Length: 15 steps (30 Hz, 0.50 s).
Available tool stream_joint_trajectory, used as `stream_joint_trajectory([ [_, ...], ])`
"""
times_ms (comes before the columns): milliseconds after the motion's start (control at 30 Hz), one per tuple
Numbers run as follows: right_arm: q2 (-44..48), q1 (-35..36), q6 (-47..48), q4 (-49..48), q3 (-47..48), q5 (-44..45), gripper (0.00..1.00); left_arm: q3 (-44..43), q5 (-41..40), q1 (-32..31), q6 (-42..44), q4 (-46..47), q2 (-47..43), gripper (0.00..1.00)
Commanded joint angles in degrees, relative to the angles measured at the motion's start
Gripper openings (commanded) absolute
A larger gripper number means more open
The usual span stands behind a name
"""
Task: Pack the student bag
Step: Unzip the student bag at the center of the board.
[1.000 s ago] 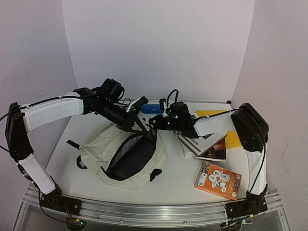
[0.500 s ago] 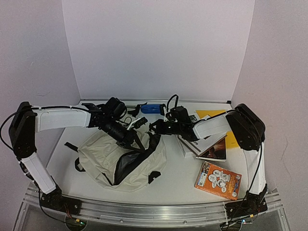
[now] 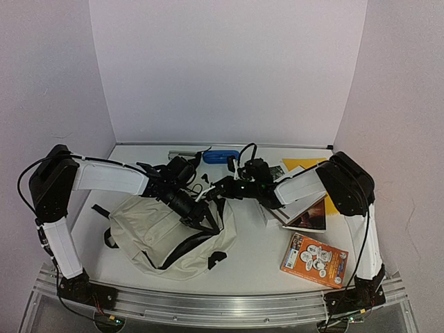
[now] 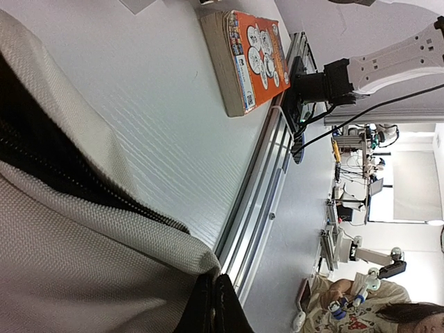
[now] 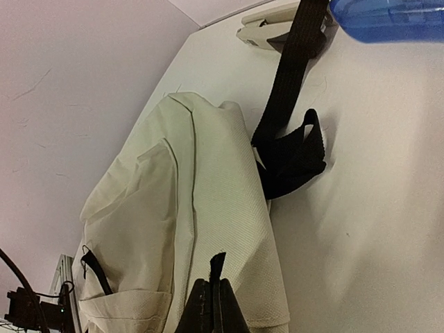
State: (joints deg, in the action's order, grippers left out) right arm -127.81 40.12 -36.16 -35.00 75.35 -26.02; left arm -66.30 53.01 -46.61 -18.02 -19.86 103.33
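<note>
The student bag (image 3: 149, 232), cream fabric with a black zipper and black straps, lies flattened on the table's left half, its dark opening (image 3: 187, 244) only a narrow slit. My left gripper (image 3: 202, 216) is shut on the bag's cream rim beside the zipper (image 4: 41, 163), with fabric (image 4: 76, 270) pinched between the jaws of the left gripper (image 4: 214, 305). My right gripper (image 3: 216, 190) is at the bag's far right corner. In the right wrist view the right gripper (image 5: 214, 305) is shut on a small black tab (image 5: 217, 267) of the bag (image 5: 201, 201).
An orange book (image 3: 314, 259) (image 4: 253, 59) lies near the front right. A stack of books (image 3: 295, 207) and a yellow one (image 3: 305, 164) sit under the right arm. A blue object (image 3: 220, 157) (image 5: 388, 17) lies at the back, beside a loose black strap (image 5: 291, 132). The front rail (image 4: 277, 159) is close.
Both grippers have come down and toward the near edge with the bag's rim. The bag's wide dark opening has collapsed to a slit and the bag lies flatter.
</note>
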Motion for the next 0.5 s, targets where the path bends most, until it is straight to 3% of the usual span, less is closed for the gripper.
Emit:
stream_joint_trajectory([
  [0, -2.01, -2.30, -1.90, -7.51, 4.28, 5.28, 0.00, -3.09, 10.88, -4.81, 0.16, -3.30, 1.52, 0.00],
  [200, -2.40, -2.33, -3.36, -10.39, 5.32, 4.52, 0.00, -3.50, 9.49, -5.16, 0.20, -3.43, 1.37, 0.00],
  [333, 0.46, -2.33, -3.03, -10.65, 2.84, 5.65, 0.01, -3.25, -6.46, -4.23, -2.08, -4.18, -2.16, 0.00],
  [400, 2.74, -2.30, -2.24, -10.50, 0.74, 6.54, 0.09, -2.56, -10.44, -2.81, -3.95, -3.42, -3.77, 0.00],
  [467, 6.56, -2.27, -0.77, -9.60, -2.91, 8.74, 0.25, -0.32, -15.09, -0.21, -7.20, -0.12, -7.25, 0.00],
])
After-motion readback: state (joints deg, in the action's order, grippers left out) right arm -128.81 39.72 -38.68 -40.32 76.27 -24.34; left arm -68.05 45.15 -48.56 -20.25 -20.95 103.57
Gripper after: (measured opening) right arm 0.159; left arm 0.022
